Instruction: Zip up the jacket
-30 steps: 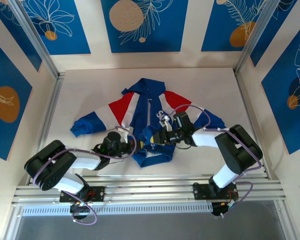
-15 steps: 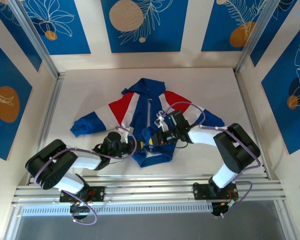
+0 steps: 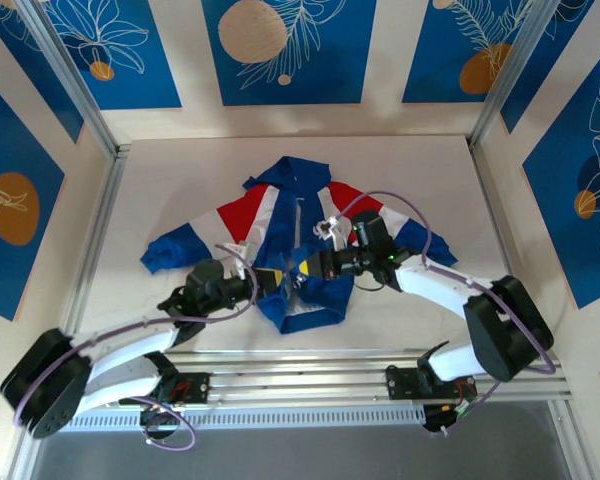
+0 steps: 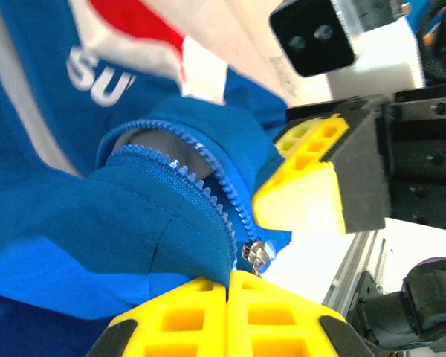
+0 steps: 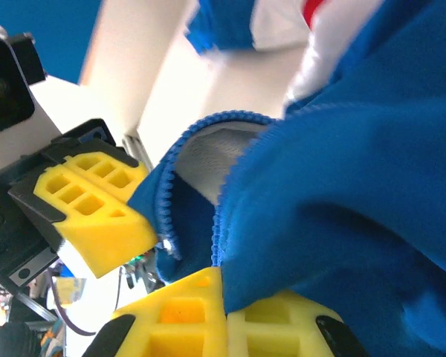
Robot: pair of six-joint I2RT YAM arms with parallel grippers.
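The blue jacket [image 3: 292, 225] with red and white panels lies spread in the middle of the table, its front open at the bottom. My left gripper [image 3: 271, 277] is shut on the hem edge of one front panel [image 4: 134, 223], just below the metal zipper slider [image 4: 255, 254]. My right gripper [image 3: 307, 265] is shut on the other front edge [image 5: 342, 223], right beside its row of zipper teeth [image 5: 217, 223]. The two grippers sit close together, facing each other across the gap. Each wrist view shows the other gripper's yellow finger [image 4: 305, 193] [image 5: 89, 216].
The white table [image 3: 430, 170] is walled by aluminium posts [image 3: 95, 235] left and right. A rail [image 3: 300, 375] runs along the near edge behind the arm bases. The jacket's sleeves [image 3: 175, 245] reach out to both sides.
The right gripper has shut on the jacket's front edge. Both arms have stretched out higher and longer, and the grippers have shifted slightly away from the near edge with the hem.
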